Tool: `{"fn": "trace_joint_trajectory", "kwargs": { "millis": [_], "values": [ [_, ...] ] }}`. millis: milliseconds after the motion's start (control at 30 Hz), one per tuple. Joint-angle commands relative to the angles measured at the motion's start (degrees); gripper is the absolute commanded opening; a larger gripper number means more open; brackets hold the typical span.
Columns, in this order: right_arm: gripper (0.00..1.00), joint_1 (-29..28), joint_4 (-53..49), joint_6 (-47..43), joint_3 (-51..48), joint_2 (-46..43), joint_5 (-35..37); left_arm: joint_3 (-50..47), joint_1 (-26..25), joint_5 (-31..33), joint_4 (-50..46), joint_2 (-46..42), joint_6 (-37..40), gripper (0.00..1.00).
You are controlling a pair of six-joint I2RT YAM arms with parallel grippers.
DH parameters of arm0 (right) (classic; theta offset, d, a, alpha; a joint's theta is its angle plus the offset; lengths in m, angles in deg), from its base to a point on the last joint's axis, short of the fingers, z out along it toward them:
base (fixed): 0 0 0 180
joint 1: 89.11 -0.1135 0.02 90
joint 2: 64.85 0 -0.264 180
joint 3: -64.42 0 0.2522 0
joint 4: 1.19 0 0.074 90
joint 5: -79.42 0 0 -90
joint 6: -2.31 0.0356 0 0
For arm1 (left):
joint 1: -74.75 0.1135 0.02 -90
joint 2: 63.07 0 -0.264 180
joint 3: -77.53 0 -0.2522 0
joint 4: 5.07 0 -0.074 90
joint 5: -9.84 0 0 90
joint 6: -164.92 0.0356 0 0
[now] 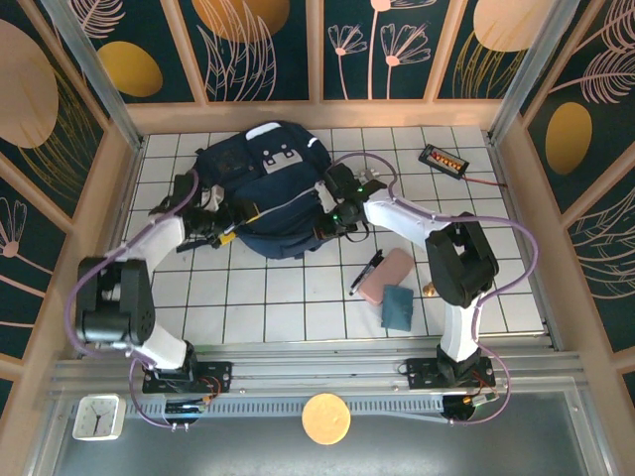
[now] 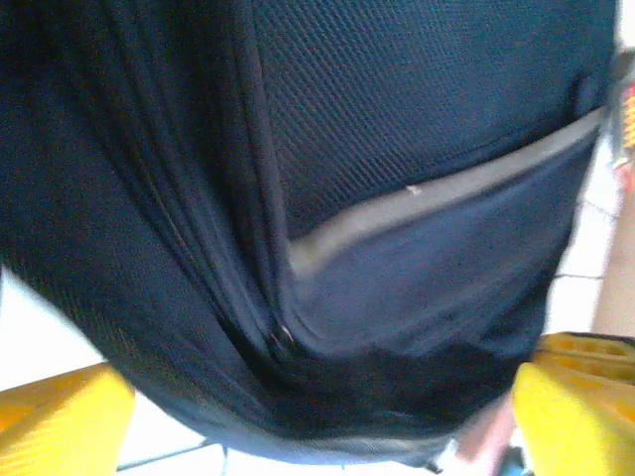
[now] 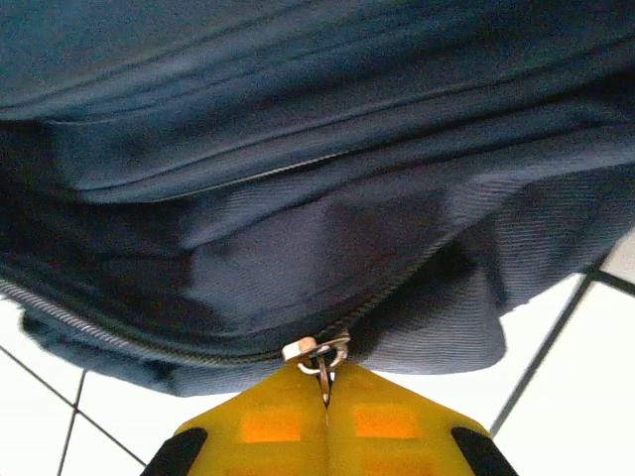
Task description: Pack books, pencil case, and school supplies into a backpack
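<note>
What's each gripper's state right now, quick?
Left gripper: open, fingers spread wide against the backpack, gripping nothing.
Right gripper: closed, pinching the backpack's zipper pull.

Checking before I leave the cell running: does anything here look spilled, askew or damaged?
Nothing stands out. The backpack lies slumped but intact, the right hand pinching its zipper pull. The pencil case, pen and teal item sit in a loose cluster on the table, nothing spilled.
</note>
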Motion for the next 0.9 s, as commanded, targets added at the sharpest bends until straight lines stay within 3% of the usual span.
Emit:
{"fn": "trace_joint_trajectory", "kwargs": {
  "millis": [0, 133, 200, 367, 533, 667, 700, 733, 800, 833, 867],
  "values": [
    [0.0, -2.28, -0.11, 2.78, 1.13, -1.73, -4.17, -11.25, -2.66, -2.12, 15.72, -10.65, -21.91, 0.99],
    [0.0, -3.81, 0.28, 2.97, 1.97, -2.33, -6.85, -25.94, -12.65, 5.18, 32.44, -19.32, -47.21, 0.99],
    [0.0, -4.44, 0.27, 2.97, 2.23, -2.71, -7.72, -29.89, -17.62, 10.68, 39.16, -20.19, -55.9, 0.99],
    [0.0, -5.04, 0.32, 2.58, 1.08, -4.16, -8.58, -28.1, -23.74, 18.52, 43.91, -13.29, -60.23, 0.99],
    [0.0, -5.14, 0.98, 2.36, -0.9, -5.39, -8.6, -26.94, -24.58, 23.99, 53.37, -4.29, -64.32, 0.99],
    [0.0, -5.18, 1.24, 2.58, -1.26, -5.84, -8.6, -24.84, -25.36, 24.78, 52.49, 0.26, -65.33, 0.99],
    [0.0, -5.15, 1.31, 2.69, -1.44, -6.0, -8.6, -25.0, -25.35, 25.17, 52.97, 1.05, -65.7, 0.93],
    [0.0, -5.18, 1.33, 2.79, -1.69, -6.09, -8.52, -25.67, -25.37, 25.8, 54.07, 1.54, -66.16, 0.76],
    [0.0, -5.18, 1.23, 2.81, -2.38, -6.38, -8.05, -27.65, -25.37, 27.19, 55.47, 1.51, -67.9, 0.14],
    [0.0, -5.18, 1.07, 2.56, -2.64, -6.36, -7.76, -28.54, -25.3, 27.34, 55.2, 0.93, -68.01, 0.0],
    [0.0, -5.02, 0.39, 2.05, -2.69, -6.34, -7.16, -29.36, -25.15, 27.27, 54.73, 0.01, -67.35, 0.0]
  ]
}}
